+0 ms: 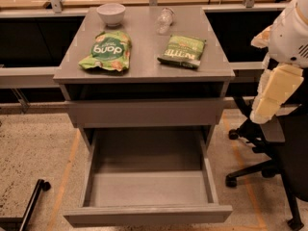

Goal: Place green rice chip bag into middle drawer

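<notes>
The green rice chip bag (106, 51), light green and crinkly with a round dark-green logo, lies on the left of the grey cabinet top (144, 69). The middle drawer (149, 187) is pulled out wide below a closed drawer front (144, 112); its grey floor is bare. My gripper's white wrist and cream fingers (276, 88) show at the right edge, beside the cabinet and level with the closed drawer. My gripper is open.
A flat dark-green bag with white text (182, 51) lies on the right of the top. A white bowl (111, 13) and a clear plastic cup on its side (164, 19) sit at the back. A black office chair (274, 167) stands on the right.
</notes>
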Action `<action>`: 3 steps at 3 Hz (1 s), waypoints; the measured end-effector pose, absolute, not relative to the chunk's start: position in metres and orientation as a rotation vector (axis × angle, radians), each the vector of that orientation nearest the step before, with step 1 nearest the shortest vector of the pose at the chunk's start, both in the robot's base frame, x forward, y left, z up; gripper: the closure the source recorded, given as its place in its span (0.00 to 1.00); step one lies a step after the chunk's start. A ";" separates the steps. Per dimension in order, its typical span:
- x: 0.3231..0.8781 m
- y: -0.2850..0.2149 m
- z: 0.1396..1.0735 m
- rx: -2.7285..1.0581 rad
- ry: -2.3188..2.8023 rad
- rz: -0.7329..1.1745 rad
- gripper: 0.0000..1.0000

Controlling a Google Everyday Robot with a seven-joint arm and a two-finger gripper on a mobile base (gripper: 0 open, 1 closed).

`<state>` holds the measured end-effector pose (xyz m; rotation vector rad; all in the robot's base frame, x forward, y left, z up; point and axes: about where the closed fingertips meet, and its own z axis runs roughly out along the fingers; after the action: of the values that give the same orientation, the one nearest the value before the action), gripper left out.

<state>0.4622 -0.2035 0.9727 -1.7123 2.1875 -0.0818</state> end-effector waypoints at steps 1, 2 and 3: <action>0.474 -0.194 0.958 -1.622 2.209 -0.015 0.00; 0.500 -0.168 0.939 -1.580 2.189 0.057 0.00; 0.526 -0.146 0.925 -1.558 2.171 0.101 0.00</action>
<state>0.5264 -0.1463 0.9255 -1.5576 2.1713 0.1006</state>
